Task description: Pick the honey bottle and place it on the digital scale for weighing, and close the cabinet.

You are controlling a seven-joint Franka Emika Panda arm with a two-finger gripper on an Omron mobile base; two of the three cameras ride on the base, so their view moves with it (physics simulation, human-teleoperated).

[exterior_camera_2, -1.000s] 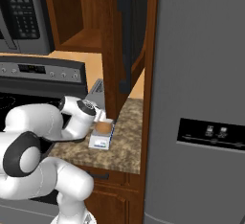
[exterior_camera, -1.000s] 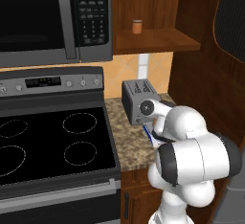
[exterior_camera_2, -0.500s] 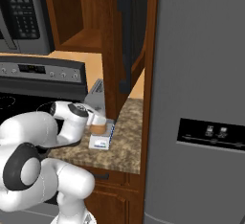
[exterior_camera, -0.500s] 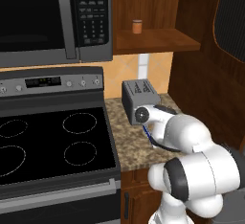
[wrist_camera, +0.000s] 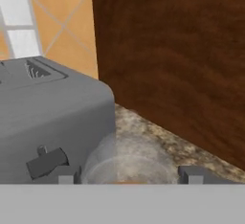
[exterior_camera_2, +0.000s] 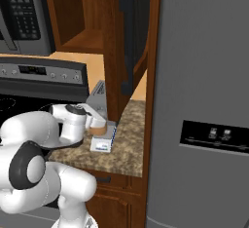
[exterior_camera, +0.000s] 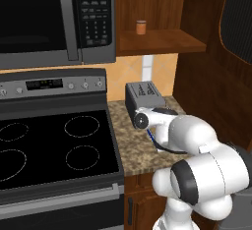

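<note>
Right base view showed the honey bottle [exterior_camera_2: 98, 129] standing on the digital scale [exterior_camera_2: 103, 143], at 6 o'clock from the grey toaster [exterior_camera_2: 99, 101]. Gripper [exterior_camera_2: 93, 123] straddled the bottle's cap; whether it clenched or had let go I could not tell. Cabinet door [exterior_camera_2: 133, 37] stood open above the counter [exterior_camera_2: 124, 149].

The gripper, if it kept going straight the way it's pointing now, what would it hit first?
Probably the wooden side panel behind the counter; the toaster sits just left of that line, though depth is unclear.
</note>
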